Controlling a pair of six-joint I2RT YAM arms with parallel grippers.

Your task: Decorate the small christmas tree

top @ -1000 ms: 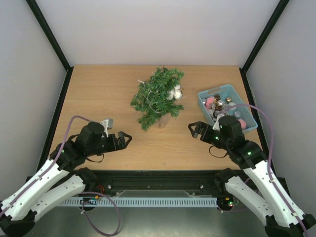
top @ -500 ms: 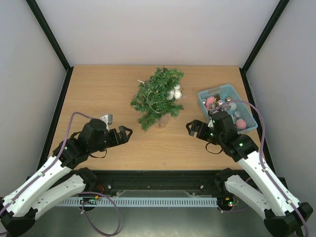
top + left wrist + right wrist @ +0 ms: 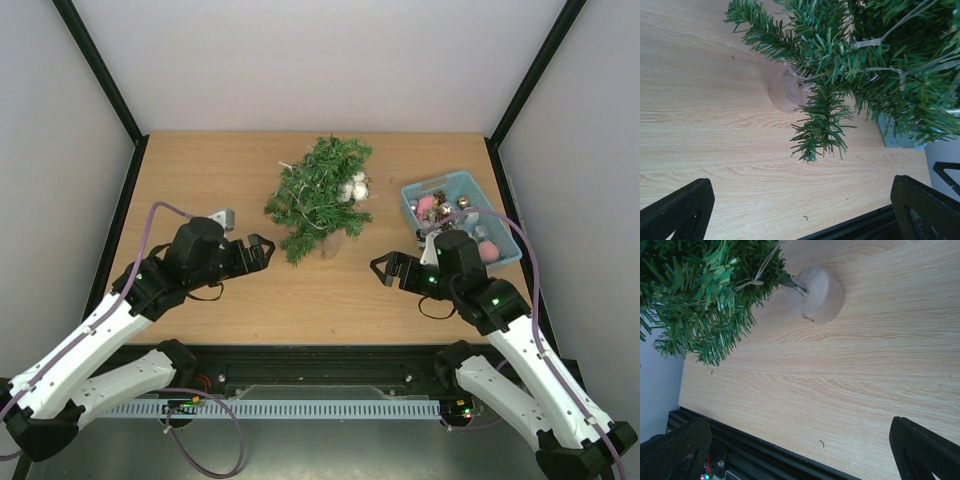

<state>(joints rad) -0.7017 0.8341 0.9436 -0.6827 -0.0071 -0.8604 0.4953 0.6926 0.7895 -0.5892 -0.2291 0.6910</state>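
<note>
Dark green needles pretty much own this scene: the small christmas tree (image 3: 322, 197) sits around the middle of the wooden table (image 3: 200, 180), a bit toward the back, with its small brownish round base (image 3: 331, 246) on the near side of the branches. From the overhead view it's hard to tell whether it stands dead straight or leans a little. There's a cluster of whitish ornaments (image 3: 352, 186) on its right side, and the wrist views show thin pale strands running through the branches. The left gripper (image 3: 258, 250) hangs just left of the lowest branches, pointing at the tree but not touching it, and its two fingers are spread wide with nothing between them. The left wrist camera backs that up, with one black finger (image 3: 685, 210) in each bottom corner and bare wood in between. The right gripper (image 3: 388, 268) is on the other side, near the base but clearly apart from it. Its fingers are spread wide too and hold nothing; the right wrist view has the base sitting well beyond the fingertips. Off to the right, near the table edge, there's the light-blue basket (image 3: 450, 177) with pink, silver and darker ornaments (image 3: 440, 208) in it. The right arm covers the basket's near-left part.
</note>
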